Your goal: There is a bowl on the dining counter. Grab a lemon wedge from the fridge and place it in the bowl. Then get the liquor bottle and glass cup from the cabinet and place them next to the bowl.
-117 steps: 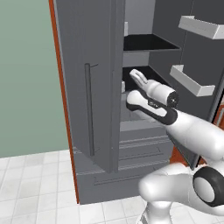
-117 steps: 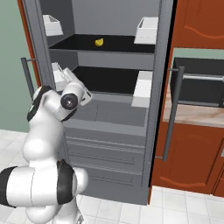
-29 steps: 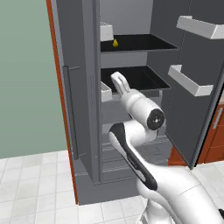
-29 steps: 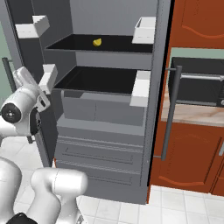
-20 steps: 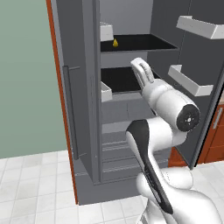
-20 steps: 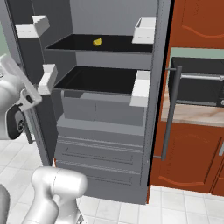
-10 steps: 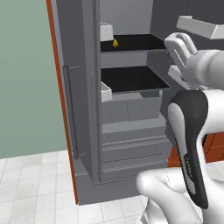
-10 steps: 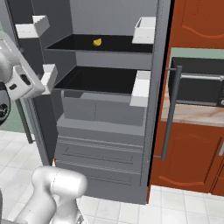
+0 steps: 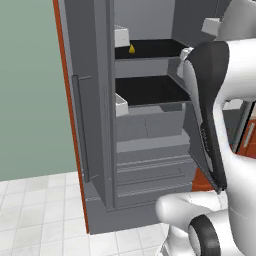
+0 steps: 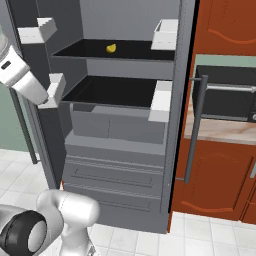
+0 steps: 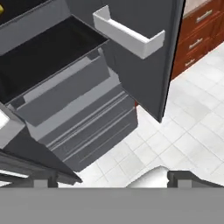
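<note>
The fridge (image 10: 120, 130) stands with both doors open. A small yellow lemon wedge (image 10: 111, 48) lies on its upper black shelf, and the left base view has it too (image 9: 131, 48). My white arm (image 9: 215, 100) rises tall in front of the fridge's right side. In the hand view my gripper (image 11: 113, 179) is open, its two dark fingertips (image 11: 43, 179) far apart with nothing between them. It looks down from high up at the lower shelf, the drawers (image 11: 87, 127) and the floor. The bowl, liquor bottle and glass cup are out of view.
White door bins (image 10: 166, 33) hang on both open doors, one of them close below the hand (image 11: 127, 37). Red-brown wooden cabinets (image 10: 220, 165) and a built-in oven (image 10: 225, 95) stand right of the fridge. A green wall (image 9: 30, 100) lies to the left, above white floor tiles (image 9: 45, 220).
My arm has swung up and to the right, from in front of the middle shelf to high beside the right door. The lemon wedge has not moved, but the fridge's left door has swung wider open.
</note>
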